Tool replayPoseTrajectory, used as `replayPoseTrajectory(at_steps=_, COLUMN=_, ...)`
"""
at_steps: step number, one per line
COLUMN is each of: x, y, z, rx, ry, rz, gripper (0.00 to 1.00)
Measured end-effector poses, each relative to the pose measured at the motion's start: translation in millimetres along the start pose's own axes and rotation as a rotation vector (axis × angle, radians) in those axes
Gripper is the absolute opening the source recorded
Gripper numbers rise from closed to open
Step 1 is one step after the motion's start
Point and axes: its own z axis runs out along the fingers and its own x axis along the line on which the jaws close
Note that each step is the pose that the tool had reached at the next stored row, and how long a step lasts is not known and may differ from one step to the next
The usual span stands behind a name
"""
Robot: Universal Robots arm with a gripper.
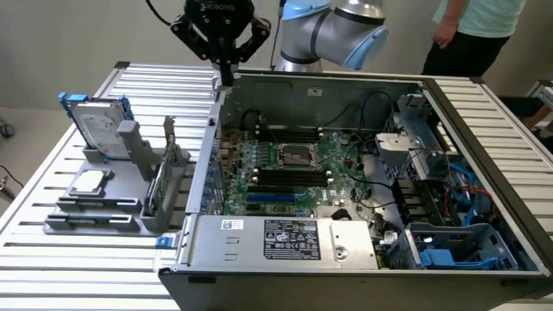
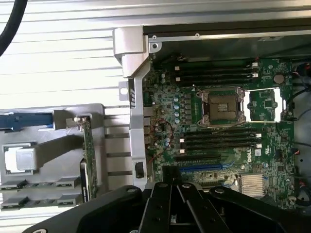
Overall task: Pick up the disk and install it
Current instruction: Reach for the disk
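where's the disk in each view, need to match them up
Exterior view: the disk stands upright in the grey holder, on the exterior view's left.
Wrist view: the disk is seen edge-on, its blue carrier strip beside the silver chip.
Shared landmark: the silver chip lying flat in the holder.

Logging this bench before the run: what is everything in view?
disk: one, silver-grey in blue carrier, upright on the holder
chip: one, silver, flat on the holder
circuit card: one, green, on edge beside the case
holder: one, grey, exterior view's left of the case
computer case: one, dark, open, mid-table
motherboard: one, green, inside the case
table: one, silver slats, under everything
person: one, teal top, behind the table
arm: one, silver-blue, behind the case
gripper: one, black, fingers shut, above the case's far rim
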Motion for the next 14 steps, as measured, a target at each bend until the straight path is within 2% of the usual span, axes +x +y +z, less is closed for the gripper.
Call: replayPoseTrajectory(at_steps=14, x=65.1, y=15.8, z=2.7, rx=0.0008, ry=0.0000, rz=0.000, gripper=0.11)
